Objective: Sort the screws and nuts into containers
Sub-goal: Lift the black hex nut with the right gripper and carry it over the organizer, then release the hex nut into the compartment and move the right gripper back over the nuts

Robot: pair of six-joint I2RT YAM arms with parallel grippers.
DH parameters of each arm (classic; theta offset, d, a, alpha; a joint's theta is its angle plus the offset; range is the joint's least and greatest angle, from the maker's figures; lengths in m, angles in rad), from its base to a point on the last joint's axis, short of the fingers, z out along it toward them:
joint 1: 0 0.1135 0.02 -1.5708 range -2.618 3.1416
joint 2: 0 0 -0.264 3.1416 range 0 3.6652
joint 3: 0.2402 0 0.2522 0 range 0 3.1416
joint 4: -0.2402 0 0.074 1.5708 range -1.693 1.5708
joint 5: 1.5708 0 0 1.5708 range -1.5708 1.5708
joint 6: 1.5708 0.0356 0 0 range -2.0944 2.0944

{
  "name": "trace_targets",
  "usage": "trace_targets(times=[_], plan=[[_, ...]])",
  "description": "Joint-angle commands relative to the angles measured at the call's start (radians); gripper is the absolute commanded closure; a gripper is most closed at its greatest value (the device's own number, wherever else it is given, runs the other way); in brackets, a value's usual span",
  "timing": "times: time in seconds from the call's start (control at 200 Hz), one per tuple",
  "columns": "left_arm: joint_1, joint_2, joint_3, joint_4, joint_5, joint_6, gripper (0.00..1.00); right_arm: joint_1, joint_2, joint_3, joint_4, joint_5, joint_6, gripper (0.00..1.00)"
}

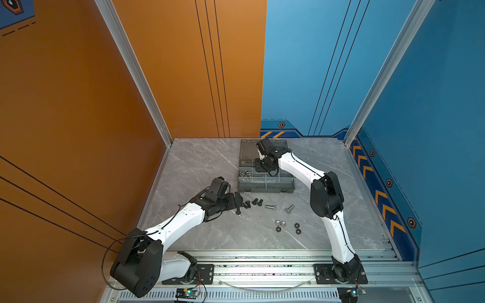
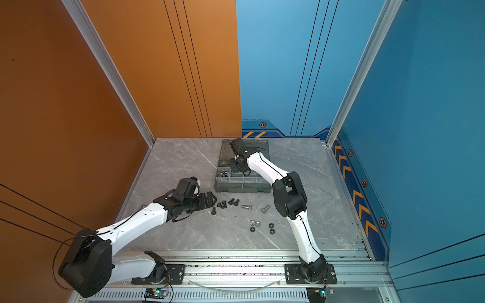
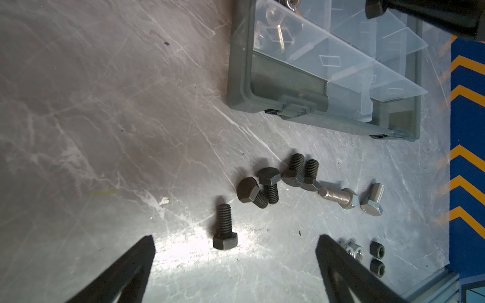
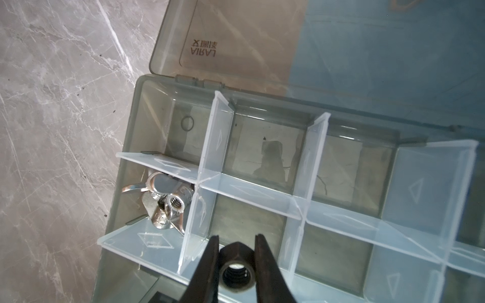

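Left wrist view: 5 black bolts, 2 silver bolts lie loose.

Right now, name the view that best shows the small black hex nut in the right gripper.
Right wrist view: the small black hex nut sits between the right gripper fingers, threads visible. In both top views its arm hides it; the left wrist view catches only the gripper's edge.

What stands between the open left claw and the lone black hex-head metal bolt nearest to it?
Nothing visible does. The lone black hex-head metal bolt lies on the bare grey marble table, right before the open left claw and apart from the other black bolts.
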State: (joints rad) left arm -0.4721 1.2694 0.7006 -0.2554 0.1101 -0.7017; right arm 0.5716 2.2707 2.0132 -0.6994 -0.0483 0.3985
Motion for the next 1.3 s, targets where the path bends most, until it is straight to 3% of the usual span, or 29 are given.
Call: trace_targets(times=[0.0, 0.325, 0.586, 0.721, 0.991, 1.297], plan=[[-0.006, -0.017, -0.002, -0.015, -0.005, -0.002, 0.02, -0.010, 0.014, 0.035, -0.036, 0.026, -0.018, 0.66], [-0.006, -0.035, -0.016, -0.013, -0.015, -0.009, 0.02, -0.021, -0.116, -0.018, -0.105, 0.008, -0.080, 0.54], [-0.009, -0.035, -0.012, -0.010, -0.015, -0.010, 0.02, -0.017, -0.393, -0.345, -0.138, -0.118, -0.068, 0.51], [-0.008, -0.023, -0.008, -0.004, -0.013, -0.011, 0.02, 0.011, -0.562, -0.565, -0.160, -0.120, -0.066, 0.51], [-0.016, 0.014, 0.004, 0.013, -0.004, -0.012, 0.02, 0.121, -0.821, -0.911, -0.176, -0.115, 0.123, 0.49], [-0.037, 0.044, 0.021, 0.008, 0.000, -0.007, 0.02, 0.284, -0.823, -1.024, -0.134, -0.020, 0.316, 0.47]])
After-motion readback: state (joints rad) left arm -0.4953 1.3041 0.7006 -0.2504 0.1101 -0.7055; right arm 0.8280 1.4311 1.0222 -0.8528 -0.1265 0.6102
